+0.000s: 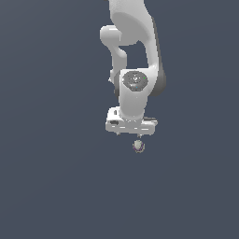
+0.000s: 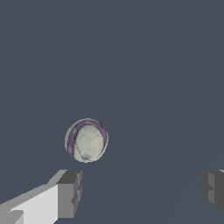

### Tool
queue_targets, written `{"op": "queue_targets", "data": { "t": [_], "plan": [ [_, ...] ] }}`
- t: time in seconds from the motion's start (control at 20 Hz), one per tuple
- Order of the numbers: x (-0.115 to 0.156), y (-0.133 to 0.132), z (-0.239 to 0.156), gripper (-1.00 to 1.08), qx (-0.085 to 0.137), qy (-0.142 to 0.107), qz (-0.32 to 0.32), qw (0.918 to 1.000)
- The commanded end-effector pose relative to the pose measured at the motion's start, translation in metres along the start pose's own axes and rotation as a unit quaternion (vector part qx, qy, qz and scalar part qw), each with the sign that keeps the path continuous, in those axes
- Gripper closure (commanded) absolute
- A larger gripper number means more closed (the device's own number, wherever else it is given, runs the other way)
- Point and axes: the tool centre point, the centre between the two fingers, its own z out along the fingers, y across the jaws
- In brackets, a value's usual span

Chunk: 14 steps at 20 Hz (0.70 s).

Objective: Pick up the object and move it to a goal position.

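The object (image 1: 138, 146) is a tiny roundish beige-grey ball with a purple band, lying on the dark grey floor just below the white hand in the exterior view. The wrist view shows the object (image 2: 86, 140) from above, ahead of the fingertips and nearer one of them. My gripper (image 2: 141, 189) is open, its two grey pads (image 2: 70, 192) wide apart with nothing between them. In the exterior view the gripper (image 1: 135, 135) hangs from the white arm right over the ball, its fingers mostly hidden by the hand.
A plain dark grey surface (image 1: 56, 177) fills both views. The white arm (image 1: 135, 56) rises from the hand toward the top of the exterior view.
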Motion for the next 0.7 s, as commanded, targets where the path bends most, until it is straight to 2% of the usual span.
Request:
{"op": "queue_targets", "data": {
  "t": [0.0,0.65],
  "plan": [
    [0.001,-0.007,0.006,-0.92,0.000,0.001,0.023,0.9997],
    [0.005,-0.046,0.037,-0.92,0.001,0.005,0.146,0.9893]
  ]
}}
